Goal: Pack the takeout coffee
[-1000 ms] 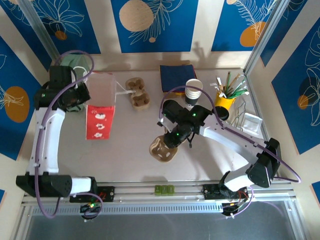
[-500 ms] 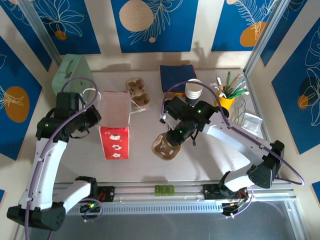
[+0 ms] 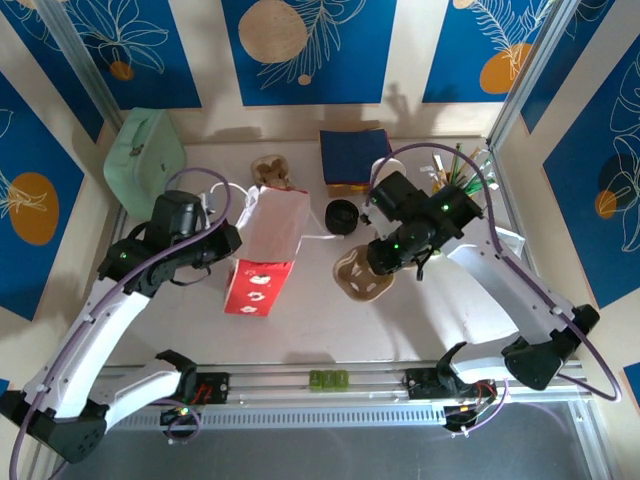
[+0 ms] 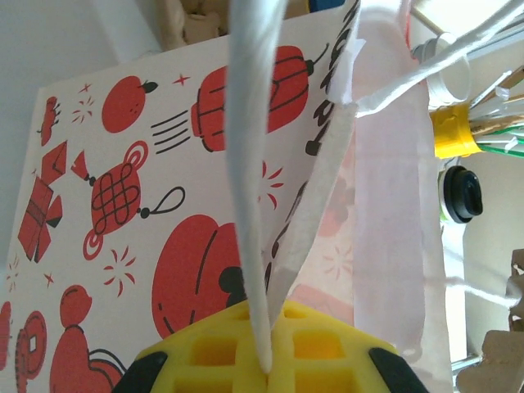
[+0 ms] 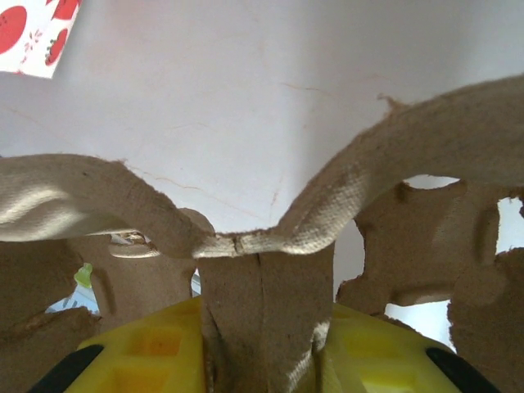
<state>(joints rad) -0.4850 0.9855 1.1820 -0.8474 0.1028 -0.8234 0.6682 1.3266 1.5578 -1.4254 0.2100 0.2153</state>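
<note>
Top external view: the left jaws are clenched on one white handle strap [image 3: 222,193] of the red-and-white paper bag [image 3: 262,262], which leans over the desk [image 3: 300,330] with its mouth open. Left wrist view: the same strap [image 4: 250,164] runs down into the closed seam between the yellow jaw faces, pinched flat, with the bag's printed side [image 4: 147,205] filling the space behind it. Top external view: the right jaws are closed on a moulded pulp cup carrier [image 3: 358,280], gripping it at its far edge; the carrier hangs well clear of the desk. Right wrist view: the central ridge of the carrier [image 5: 262,246] sits clamped between the two yellow jaw faces, which stand only as far apart as the cardboard is thick. The takeout coffee [image 3: 342,216], seen from above as a black round lid, stands upright on the desk between the bag's mouth and the right jaws, touching neither, just in front of a stack of blue napkins [image 3: 352,152]. Left wrist view: its lid [image 4: 463,195] appears past the bag's right edge, below the yellow cup of sticks [image 4: 453,133]. A mint-green case [image 3: 143,150] sits at the far left corner.
</note>
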